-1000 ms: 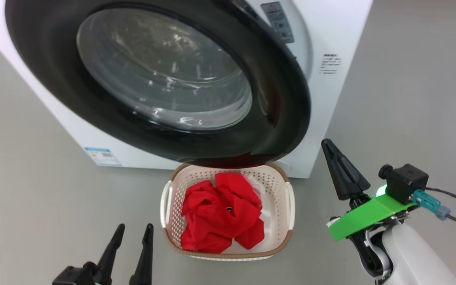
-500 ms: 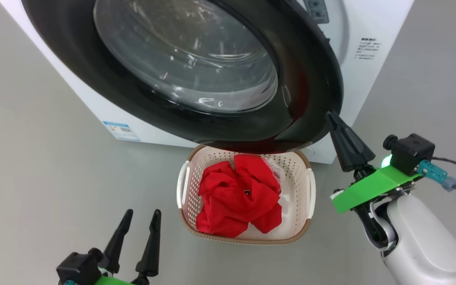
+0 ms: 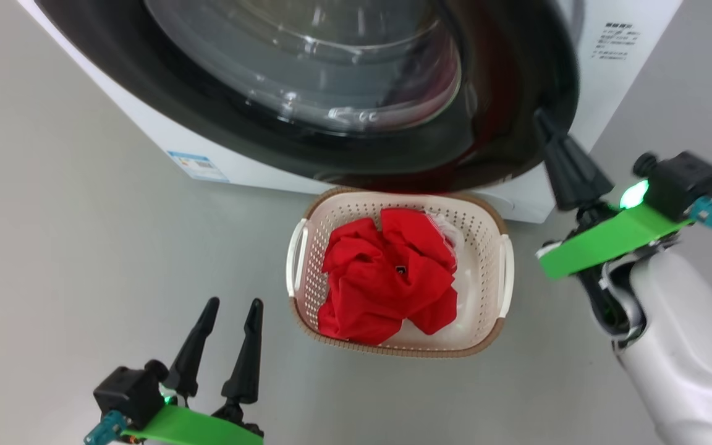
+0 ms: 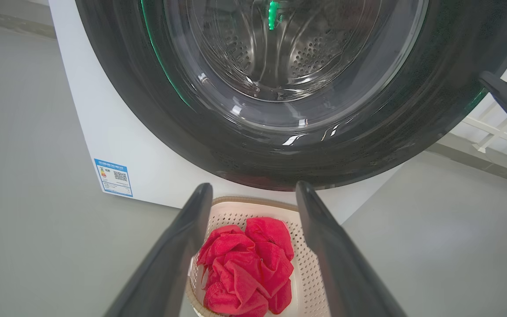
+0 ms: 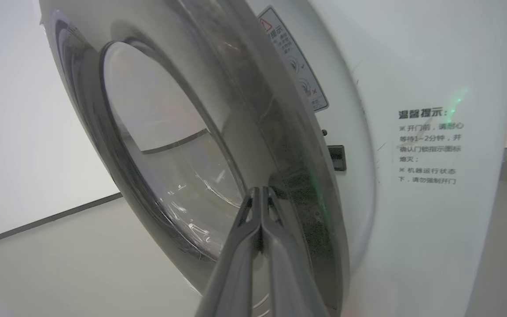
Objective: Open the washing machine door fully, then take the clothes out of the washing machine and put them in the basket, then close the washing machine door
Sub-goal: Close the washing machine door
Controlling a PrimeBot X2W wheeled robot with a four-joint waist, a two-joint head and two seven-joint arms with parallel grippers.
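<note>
My right gripper [image 3: 544,123] is pinched fully shut with nothing in it. Its tip is at the black rim [image 3: 510,111] of the door [image 3: 356,154], about 4 o'clock on the ring. I cannot tell whether it touches the rim or sits just beside it. My left gripper [image 3: 234,306], at 7 o'clock in the head view, is wide open and empty, pointing toward the basket [image 3: 479,228].

The clothes [image 3: 387,278] lie heaped in the basket on the floor [image 3: 84,247], at 6 o'clock below the door. So I judge the unloading done and only the closing left. The door hangs ajar, and my right wrist view shows a gap between its rim and the white front of the washer [image 3: 603,93].

I expect the door to be rigid and fairly heavy, swinging as one piece on its hinge, so it needs a push and no grasp. The rim is glossy and probably slick, and a narrow closed tip could skid off it if I press at a slant. I would press square on the flat face of the rim near 3 to 4 o'clock, its free edge, where leverage is best. I would stay off the bulging glass [image 3: 343,55], which is curved, smooth and the part most likely to be damaged. The catch will likely need a firm last press.

The basket looks light and would slide if the door's lower edge or my arm brushed it.
</note>
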